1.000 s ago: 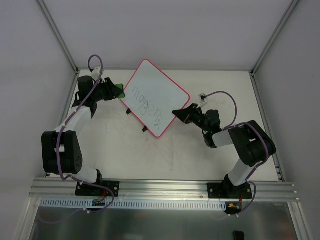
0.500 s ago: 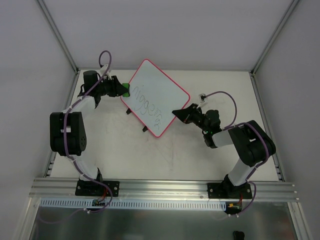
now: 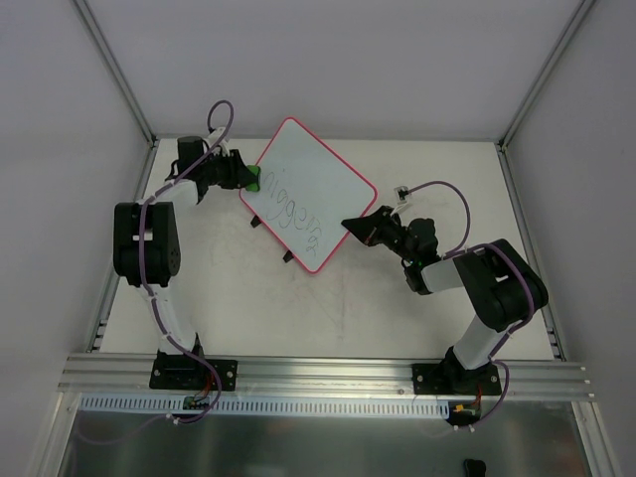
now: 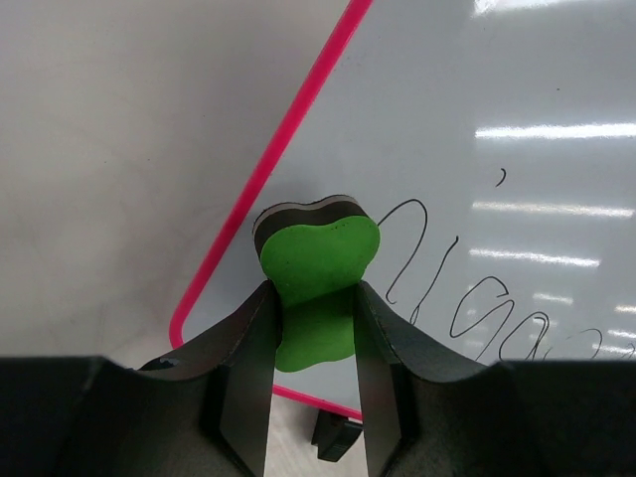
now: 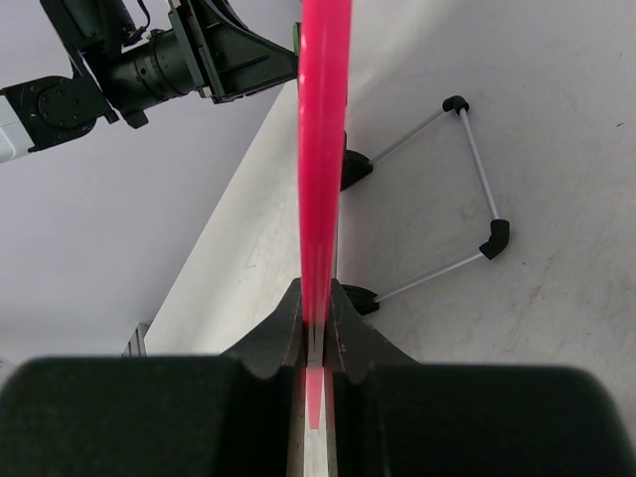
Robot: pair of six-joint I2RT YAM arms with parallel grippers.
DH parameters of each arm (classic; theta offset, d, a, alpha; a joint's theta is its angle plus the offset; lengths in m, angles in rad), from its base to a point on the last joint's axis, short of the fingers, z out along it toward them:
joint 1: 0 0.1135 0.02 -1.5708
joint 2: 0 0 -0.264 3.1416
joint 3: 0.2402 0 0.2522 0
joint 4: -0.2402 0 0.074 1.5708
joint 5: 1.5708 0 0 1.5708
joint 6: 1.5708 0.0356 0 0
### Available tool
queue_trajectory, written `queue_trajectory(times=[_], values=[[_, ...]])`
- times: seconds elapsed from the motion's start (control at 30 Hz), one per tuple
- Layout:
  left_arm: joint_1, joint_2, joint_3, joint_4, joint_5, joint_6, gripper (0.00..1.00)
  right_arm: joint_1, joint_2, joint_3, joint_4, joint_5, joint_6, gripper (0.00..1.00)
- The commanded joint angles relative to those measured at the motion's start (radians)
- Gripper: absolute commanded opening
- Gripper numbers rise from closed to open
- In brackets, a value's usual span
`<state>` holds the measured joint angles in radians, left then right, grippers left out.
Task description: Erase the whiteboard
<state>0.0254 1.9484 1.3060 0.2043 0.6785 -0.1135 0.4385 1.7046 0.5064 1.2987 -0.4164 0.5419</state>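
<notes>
Your board sits on the table turned like a diamond. Its long axis runs from far left to near right; one corner points away from the arm bases and the opposite corner points toward them. Dark handwriting runs along the board's near-left long edge, parallel to that axis, and two black clips jut out from the same edge.

Your left gripper is at the board's left corner. Its jaws are drawn in narrow and pinch the waist of a green eraser. The eraser's head, backed in black, lies over the white face just inside the pink frame and just beside the first stroke of the handwriting. You cannot tell from these views whether it presses on the face.

Your right gripper is at the middle of the board's near-right short edge, across the board from the eraser. Its jaws are clamped on the frame, which rises straight up from between the fingers in the wrist view, seen edge-on. To the right of that edge a thin wire stand reaches out from the board's clips; how steeply the board leans you cannot tell.
</notes>
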Motion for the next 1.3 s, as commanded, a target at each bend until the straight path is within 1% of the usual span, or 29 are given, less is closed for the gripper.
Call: queue_trajectory(times=[0.0,0.1,0.17,0.3,0.33,0.4,0.5,0.83,0.9,1.1,1.13,1.2,1.27], values=[[-0.021,0.023,0.088,-0.040,-0.022,0.055,0.00,0.019,-0.026,0.023,0.234,-0.035,-0.071,0.00],[-0.076,0.052,0.156,-0.135,-0.094,0.081,0.00,0.020,-0.025,0.026,0.234,-0.035,-0.074,0.00],[-0.093,0.053,0.167,-0.147,-0.120,0.103,0.00,0.023,-0.026,0.026,0.232,-0.036,-0.077,0.00],[-0.119,0.083,0.229,-0.192,-0.129,0.104,0.00,0.023,-0.028,0.024,0.232,-0.038,-0.080,0.00],[-0.122,0.096,0.240,-0.228,-0.125,0.104,0.00,0.022,-0.026,0.024,0.232,-0.036,-0.080,0.00],[-0.134,0.104,0.256,-0.252,-0.119,0.129,0.00,0.022,-0.026,0.026,0.232,-0.038,-0.079,0.00],[-0.162,0.096,0.242,-0.264,-0.092,0.138,0.00,0.023,-0.025,0.029,0.232,-0.041,-0.079,0.00],[-0.320,0.075,0.225,-0.333,-0.145,0.262,0.00,0.025,-0.025,0.032,0.232,-0.047,-0.079,0.00],[-0.341,0.064,0.207,-0.336,-0.158,0.284,0.00,0.026,-0.025,0.035,0.232,-0.050,-0.080,0.00],[-0.386,0.029,0.164,-0.344,-0.132,0.324,0.00,0.029,-0.025,0.034,0.232,-0.048,-0.083,0.00],[-0.390,0.021,0.156,-0.342,-0.161,0.325,0.00,0.029,-0.025,0.034,0.232,-0.048,-0.082,0.00],[-0.397,0.012,0.142,-0.342,-0.175,0.331,0.00,0.029,-0.026,0.034,0.232,-0.048,-0.085,0.00],[-0.395,0.024,0.153,-0.344,-0.245,0.321,0.00,0.028,-0.025,0.034,0.232,-0.048,-0.085,0.00]])
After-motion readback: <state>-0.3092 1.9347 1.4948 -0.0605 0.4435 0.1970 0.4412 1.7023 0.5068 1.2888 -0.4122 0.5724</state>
